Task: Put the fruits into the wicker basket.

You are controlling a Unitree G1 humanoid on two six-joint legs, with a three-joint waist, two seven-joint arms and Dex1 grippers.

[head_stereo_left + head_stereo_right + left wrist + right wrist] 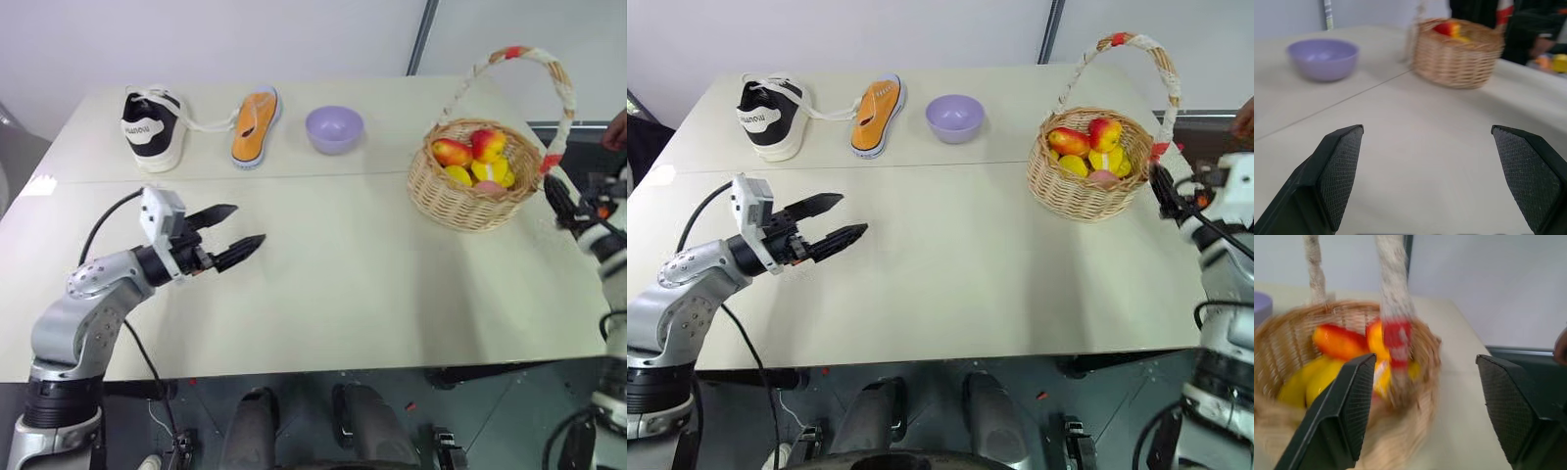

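The wicker basket (441, 192) stands at the table's right side, its arched handle (563, 93) wrapped in white cloth with red bands. Inside it lie the fruits: a red-orange mango-like one (452, 152), a red-yellow one (488, 143), yellow lemons (490, 171) and a pink peach (492, 189). My right gripper (556, 196) hovers just right of the basket, beside the handle's lower red band (1397, 340). It is open, and its fingers (1352, 396) hold nothing. My left gripper (249, 223) is open and empty over the bare table at the left, pointing toward the basket (1457, 58).
Along the table's far side sit a black-and-white sneaker (152, 127), an orange flip-flop (255, 125) and a lilac bowl (334, 128). A person's hand (617, 129) shows at the right edge, beyond the basket. The table's right edge runs close to my right gripper.
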